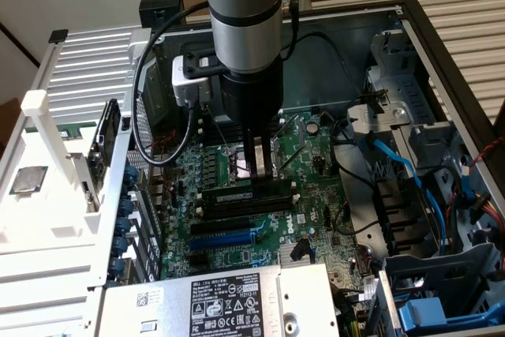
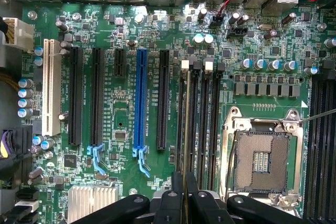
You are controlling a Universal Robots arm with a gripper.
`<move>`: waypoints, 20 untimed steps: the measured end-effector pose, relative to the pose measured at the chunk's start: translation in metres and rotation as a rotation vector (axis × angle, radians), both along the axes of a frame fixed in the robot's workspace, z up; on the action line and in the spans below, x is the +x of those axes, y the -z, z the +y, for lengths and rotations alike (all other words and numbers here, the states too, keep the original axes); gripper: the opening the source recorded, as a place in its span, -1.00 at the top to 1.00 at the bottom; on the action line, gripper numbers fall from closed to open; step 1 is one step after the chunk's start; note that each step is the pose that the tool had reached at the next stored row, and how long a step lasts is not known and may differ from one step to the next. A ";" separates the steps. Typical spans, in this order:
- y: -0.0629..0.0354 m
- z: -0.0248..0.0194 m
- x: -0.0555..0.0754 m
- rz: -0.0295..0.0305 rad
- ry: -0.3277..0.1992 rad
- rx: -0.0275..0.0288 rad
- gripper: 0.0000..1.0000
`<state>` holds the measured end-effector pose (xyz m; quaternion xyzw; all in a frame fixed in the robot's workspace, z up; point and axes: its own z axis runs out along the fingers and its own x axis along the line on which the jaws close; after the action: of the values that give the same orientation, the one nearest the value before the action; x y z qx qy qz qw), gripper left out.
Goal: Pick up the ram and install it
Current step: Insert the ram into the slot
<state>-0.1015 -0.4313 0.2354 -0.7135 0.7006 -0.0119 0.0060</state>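
The pincer (image 2: 185,195) was clamped on the ram (image 2: 185,129), which stood edge-on over the memory slots (image 2: 202,114) just beside the empty CPU socket (image 2: 261,158). The pickup looked done, but I could not tell whether the stick was seated. The open computer case (image 1: 432,57) held the motherboard (image 1: 308,195).

Noted around my work area: green motherboard (image 1: 316,203) lying flat in the open case (image 1: 442,45). Blue expansion slot (image 2: 140,98) mid-board, with black slots on either side. White slot (image 2: 51,87) near one board edge. Bare CPU socket (image 2: 261,161) just beside the black memory slots (image 2: 215,114). Finned heatsink (image 2: 92,201) near a board edge. Labelled power supply (image 1: 229,301) along one case edge. Blue cables (image 1: 402,167) toward the opposite case side.
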 end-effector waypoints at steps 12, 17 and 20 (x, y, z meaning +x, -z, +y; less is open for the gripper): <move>0.0025 0.0005 -0.002 -0.0055 0.000 -0.0037 0.74; 0.0026 0.0007 -0.002 -0.0062 0.000 -0.0056 0.74; 0.0033 0.0007 -0.002 -0.0070 0.000 -0.0066 0.74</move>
<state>-0.1033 -0.4305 0.2321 -0.7135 0.7005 -0.0167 0.0061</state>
